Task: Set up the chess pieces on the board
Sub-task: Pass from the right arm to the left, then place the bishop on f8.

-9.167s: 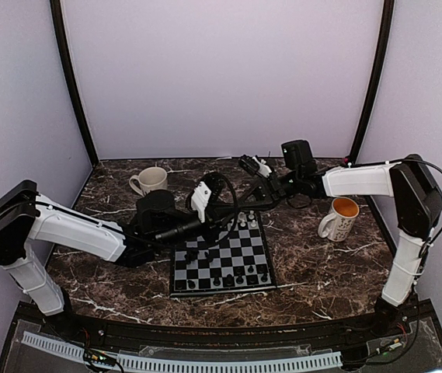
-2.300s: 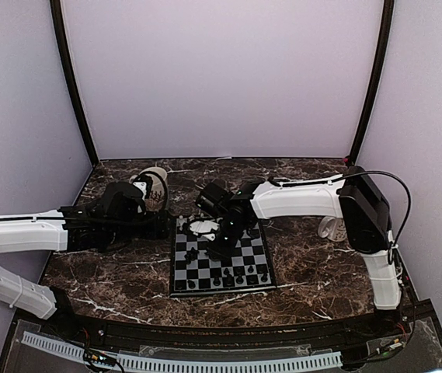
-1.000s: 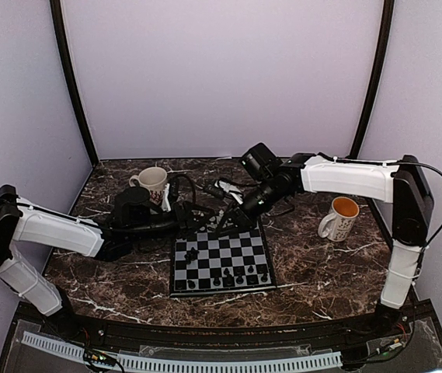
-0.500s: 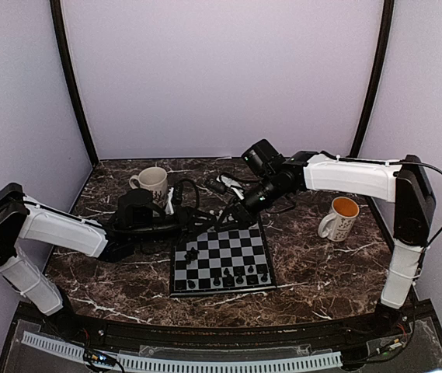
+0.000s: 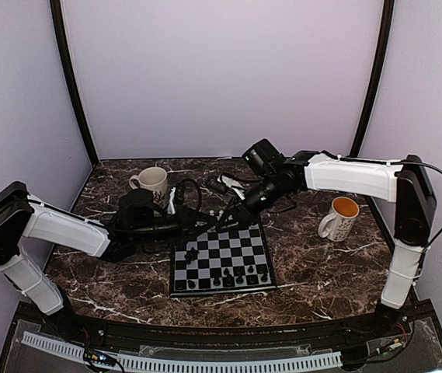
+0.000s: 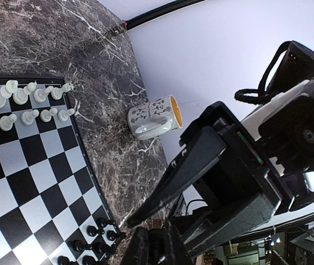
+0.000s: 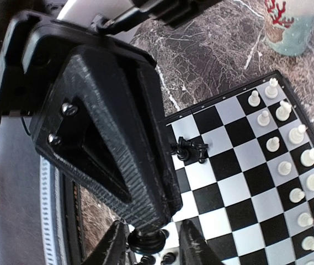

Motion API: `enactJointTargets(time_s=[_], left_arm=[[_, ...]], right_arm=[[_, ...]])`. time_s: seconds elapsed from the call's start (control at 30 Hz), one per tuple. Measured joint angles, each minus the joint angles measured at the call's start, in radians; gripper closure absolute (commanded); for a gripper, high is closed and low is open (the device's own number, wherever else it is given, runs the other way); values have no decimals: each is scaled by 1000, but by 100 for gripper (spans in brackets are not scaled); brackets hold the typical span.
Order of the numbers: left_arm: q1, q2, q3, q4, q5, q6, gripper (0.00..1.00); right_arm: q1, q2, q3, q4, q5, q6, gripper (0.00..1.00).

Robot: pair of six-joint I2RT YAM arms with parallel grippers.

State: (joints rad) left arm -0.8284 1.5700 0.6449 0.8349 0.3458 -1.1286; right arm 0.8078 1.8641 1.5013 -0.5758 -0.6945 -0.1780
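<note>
The left arm (image 5: pixel 65 225) is stretched rightward and the right arm (image 5: pixel 353 175) leftward, their tips met at the middle. The left gripper (image 6: pixel 157 247) is pinched on a black chess piece (image 7: pixel 145 240); the right gripper (image 7: pixel 152 247) is held parted around it.

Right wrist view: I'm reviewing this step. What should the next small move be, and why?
Probably the right end effector should draw back. The left end effector looks shut on the black chess piece, and the right's fingers stand slightly apart around it, above the board.
</note>
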Motion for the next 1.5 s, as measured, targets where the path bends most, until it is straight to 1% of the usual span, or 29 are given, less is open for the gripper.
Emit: enactJointTargets(time_s=[0.07,0.17,0.27,0.37,0.5,0.63,0.73,0.87,1.07,1.27,1.5], left_arm=[[0,-6,8,-29,-3,29,100],[0,-43,37,-142,-18,109,100],[0,-104,112,-327,-55,245,100],[-1,-159,192,-491,-81,403,100],[-13,-203,261,-691,-116,594,100],[-83,-217,280,-879,-180,770,100],[-149,-216,280,-969,-224,861,100],[-214,-212,280,-1033,-266,945,100],[-244,-169,267,-1055,-300,1019,100],[-259,-107,267,-1072,-321,1046,100],[-265,-70,267,-1068,-322,1050,100]], right_arm=[[-2,-9,-5,-4,13,-14,63],[-19,-62,-50,-1,20,-35,61],[-64,-143,-119,3,15,-54,61],[-138,-216,-182,23,7,-75,61],[-231,-267,-278,76,-13,-92,61],[-273,-304,-376,111,-19,-109,61],[-277,-330,-409,121,-15,-124,61],[-283,-353,-412,146,-17,-135,61],[-291,-355,-417,166,-20,-143,61],[-291,-355,-422,169,-21,-143,60],[-292,-355,-424,172,-22,-143,60]])
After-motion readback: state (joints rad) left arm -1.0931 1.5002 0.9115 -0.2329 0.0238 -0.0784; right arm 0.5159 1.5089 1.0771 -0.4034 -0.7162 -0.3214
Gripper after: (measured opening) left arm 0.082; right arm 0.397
